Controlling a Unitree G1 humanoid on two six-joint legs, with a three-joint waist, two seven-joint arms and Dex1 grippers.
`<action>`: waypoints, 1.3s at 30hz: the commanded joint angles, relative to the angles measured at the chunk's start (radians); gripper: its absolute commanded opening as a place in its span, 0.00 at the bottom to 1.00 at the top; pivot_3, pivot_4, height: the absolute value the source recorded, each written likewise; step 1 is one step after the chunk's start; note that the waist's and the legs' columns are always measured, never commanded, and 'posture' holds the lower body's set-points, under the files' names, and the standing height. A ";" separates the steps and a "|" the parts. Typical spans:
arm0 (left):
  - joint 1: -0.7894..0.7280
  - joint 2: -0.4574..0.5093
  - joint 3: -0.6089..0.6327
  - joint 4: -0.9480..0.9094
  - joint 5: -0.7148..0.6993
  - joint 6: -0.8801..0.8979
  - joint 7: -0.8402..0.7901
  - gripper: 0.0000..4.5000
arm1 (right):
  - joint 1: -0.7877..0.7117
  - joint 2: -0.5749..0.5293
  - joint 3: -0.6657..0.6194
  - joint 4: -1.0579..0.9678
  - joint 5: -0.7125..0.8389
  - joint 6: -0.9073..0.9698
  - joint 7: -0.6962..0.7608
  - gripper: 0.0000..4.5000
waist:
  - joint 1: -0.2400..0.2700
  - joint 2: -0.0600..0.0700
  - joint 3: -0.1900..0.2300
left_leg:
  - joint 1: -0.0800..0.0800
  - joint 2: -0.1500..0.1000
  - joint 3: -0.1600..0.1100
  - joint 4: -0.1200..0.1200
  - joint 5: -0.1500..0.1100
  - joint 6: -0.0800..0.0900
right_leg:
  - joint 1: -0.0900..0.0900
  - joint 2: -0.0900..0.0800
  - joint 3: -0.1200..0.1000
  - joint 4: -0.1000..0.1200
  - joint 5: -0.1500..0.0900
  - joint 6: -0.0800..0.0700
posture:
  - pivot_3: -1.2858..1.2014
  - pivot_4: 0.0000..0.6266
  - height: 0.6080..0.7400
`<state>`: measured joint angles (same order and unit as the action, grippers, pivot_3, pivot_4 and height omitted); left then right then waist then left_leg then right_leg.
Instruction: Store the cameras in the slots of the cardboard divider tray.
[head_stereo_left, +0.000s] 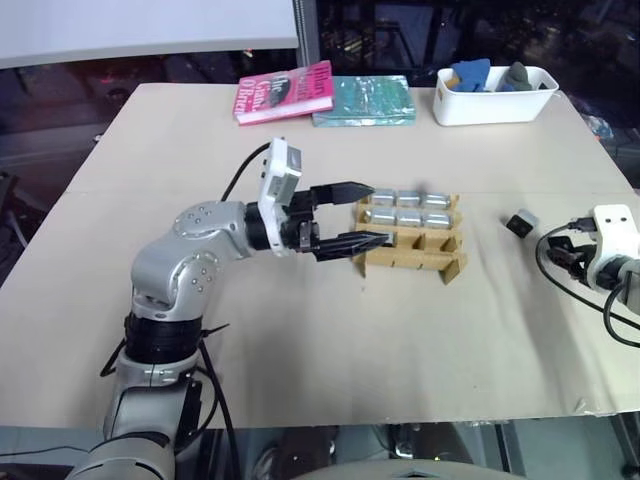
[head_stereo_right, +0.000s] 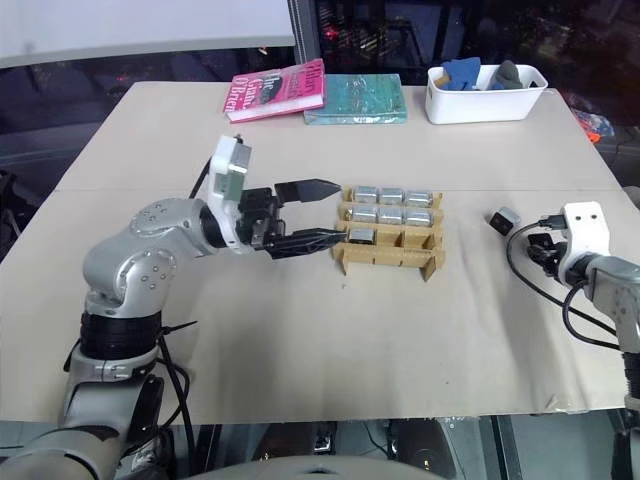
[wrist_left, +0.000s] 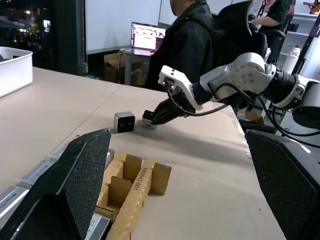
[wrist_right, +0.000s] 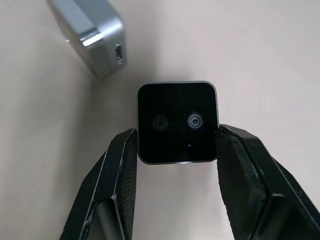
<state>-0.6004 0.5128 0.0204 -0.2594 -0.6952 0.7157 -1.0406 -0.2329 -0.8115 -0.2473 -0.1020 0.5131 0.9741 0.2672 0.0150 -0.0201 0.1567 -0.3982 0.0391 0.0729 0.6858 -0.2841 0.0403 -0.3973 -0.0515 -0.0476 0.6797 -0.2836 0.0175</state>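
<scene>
We find the right gripper (wrist_right: 177, 150) low over the table (head_stereo_left: 300, 340) at the robot's right, its two black fingers (wrist_right: 117, 175) pressed against the opposite sides of a camera (wrist_right: 177, 122) — the black lens face looks straight up the wrist view, and the block sits clamped between the pads. Just beyond it a second camera (wrist_right: 97, 42) lies loose on the table, silver side up, apart from the held one. In the head views one loose camera (head_stereo_left: 521, 222) shows just left of that gripper's white wrist.

The left gripper (head_stereo_left: 358, 213) points level across the table with its jaws spread wide and nothing between them; its fingertips reach the near-left corner of the cardboard tray (head_stereo_left: 410, 262). One finger runs over the front row, the other over the back edge.

The tray stands at mid-table. We count six cameras in its two far rows (head_stereo_left: 408, 207) and one more in the left slot of the near row (head_stereo_right: 361, 236); the remaining near slots stand open.

At the far edge lie a pink book (head_stereo_left: 285, 92), a teal book (head_stereo_left: 365, 100) and a white bin (head_stereo_left: 495, 100) — well apart from the tray.
</scene>
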 joint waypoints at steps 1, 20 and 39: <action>-0.040 -0.039 -0.005 0.001 -0.002 0.007 0.080 1.00 | 0.060 -0.028 -0.092 -0.251 0.033 -0.035 0.065 0.39 | 0.000 0.001 0.000 | 0.000 0.000 0.000 0.000 0.000 0.000 | 0.000 0.000 0.000 0.000 0.000 0.000 | 0.52 0.24 1.00; -0.320 -0.294 0.125 0.255 -0.280 0.704 0.556 1.00 | -0.057 -0.001 0.233 -0.769 -0.113 -0.278 0.175 0.39 | -0.001 0.000 0.001 | -0.001 -0.001 -0.001 0.001 0.000 0.000 | 0.000 -0.001 -0.001 -0.001 0.000 0.001 | 0.52 0.24 1.00; -0.328 -0.239 0.132 0.270 -0.225 0.585 0.503 0.17 | 0.014 0.076 0.116 -0.671 -0.057 -0.326 0.294 0.68 | -0.002 0.000 0.001 | 0.000 -0.001 -0.001 0.001 0.000 -0.001 | 0.000 -0.002 -0.001 0.000 0.000 0.001 | 0.52 0.24 1.00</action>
<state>-0.8989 0.2415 0.1342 0.0163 -0.9390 1.3670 -0.5075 -0.2525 -0.7337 -0.0393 -0.7993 0.4064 0.6876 0.5057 0.0134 -0.0202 0.1575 -0.3980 0.0380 0.0717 0.6868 -0.2836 0.0394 -0.3968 -0.0532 -0.0488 0.6797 -0.2833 0.0184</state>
